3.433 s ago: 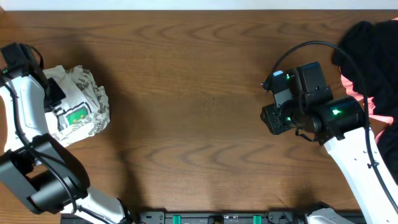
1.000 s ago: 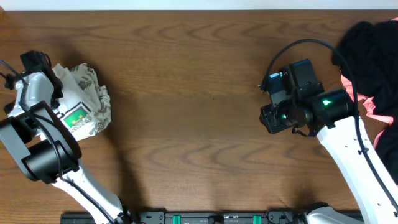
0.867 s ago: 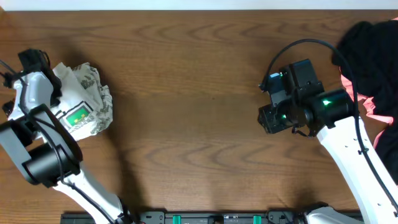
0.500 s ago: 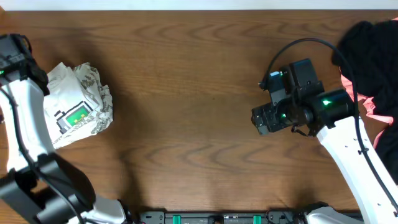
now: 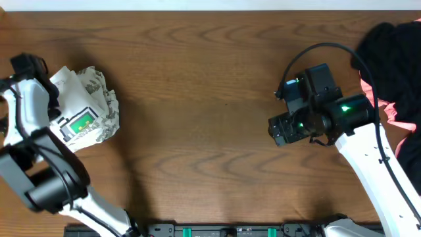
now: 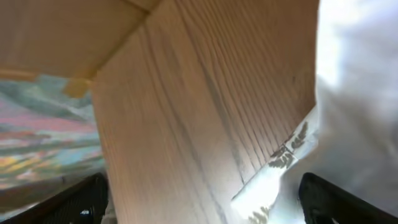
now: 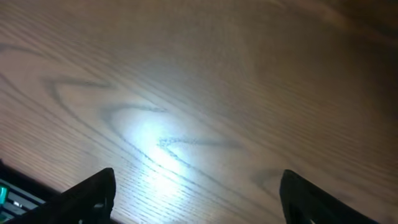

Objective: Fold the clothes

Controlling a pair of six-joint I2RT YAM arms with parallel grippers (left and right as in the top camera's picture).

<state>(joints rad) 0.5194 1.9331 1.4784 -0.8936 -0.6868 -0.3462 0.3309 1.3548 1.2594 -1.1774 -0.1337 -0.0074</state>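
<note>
Clothes lie in 2 places on the wooden table (image 5: 210,72): a folded white bundle (image 5: 82,118) with a green print and leaf-patterned edges at the far left, and a black garment (image 5: 395,56) with a salmon-pink one (image 5: 402,117) showing beside it at the far right. The left gripper (image 6: 202,202) sits at the bundle's outer edge, fingers spread wide (white cloth just beside 1 finger, nothing pinched). The right gripper (image 7: 205,196) hangs over bare wood, jaws likewise parted and empty.
</note>
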